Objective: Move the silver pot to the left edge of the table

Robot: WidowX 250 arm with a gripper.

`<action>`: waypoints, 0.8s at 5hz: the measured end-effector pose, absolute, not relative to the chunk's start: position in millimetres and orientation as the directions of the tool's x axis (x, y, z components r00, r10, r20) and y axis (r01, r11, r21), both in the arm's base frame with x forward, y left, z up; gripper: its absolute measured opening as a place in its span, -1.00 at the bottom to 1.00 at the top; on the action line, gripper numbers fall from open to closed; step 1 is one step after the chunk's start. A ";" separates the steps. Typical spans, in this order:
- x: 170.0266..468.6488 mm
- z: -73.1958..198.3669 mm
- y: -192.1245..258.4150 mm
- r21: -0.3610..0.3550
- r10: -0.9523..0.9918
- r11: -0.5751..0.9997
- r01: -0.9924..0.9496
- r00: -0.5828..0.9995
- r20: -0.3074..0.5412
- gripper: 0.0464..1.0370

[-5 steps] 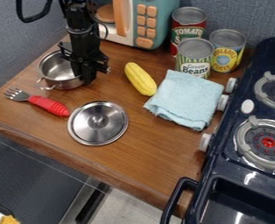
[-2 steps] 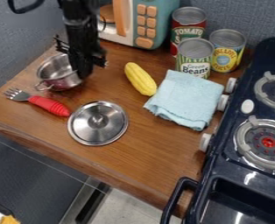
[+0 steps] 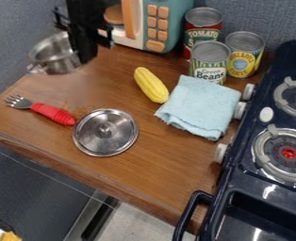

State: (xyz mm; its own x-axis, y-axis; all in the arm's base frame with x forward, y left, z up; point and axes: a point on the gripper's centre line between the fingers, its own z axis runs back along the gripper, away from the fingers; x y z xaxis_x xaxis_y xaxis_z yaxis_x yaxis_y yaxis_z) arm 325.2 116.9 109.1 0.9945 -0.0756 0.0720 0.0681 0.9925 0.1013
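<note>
In what seems the carrying step, the pot is clasped aloft by the gripper, to be lowered next onto the table's left edge, below the jaws.

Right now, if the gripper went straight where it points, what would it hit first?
Pointing down, probably the wooden table, with the silver pot in the gripper touching first; height unclear.

From the metal lid, the fork lies left, the corn and blue cloth upper right, and the gripper holds the silver pot aloft, upper left.
</note>
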 end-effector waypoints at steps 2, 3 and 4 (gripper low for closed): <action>337.2 134.7 121.5 0.055 0.076 0.995 -0.083 0.991 0.108 -0.96; 342.0 134.9 129.2 0.119 0.315 0.937 -0.329 0.941 0.119 -0.96; 339.5 137.1 135.6 0.149 0.477 0.856 -0.495 0.867 0.143 -0.96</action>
State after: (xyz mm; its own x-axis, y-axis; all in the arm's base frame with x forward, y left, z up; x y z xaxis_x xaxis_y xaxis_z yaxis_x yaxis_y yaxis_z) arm 339.5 135.6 137.1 0.8674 0.4765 0.1431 -0.4949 0.8561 0.1490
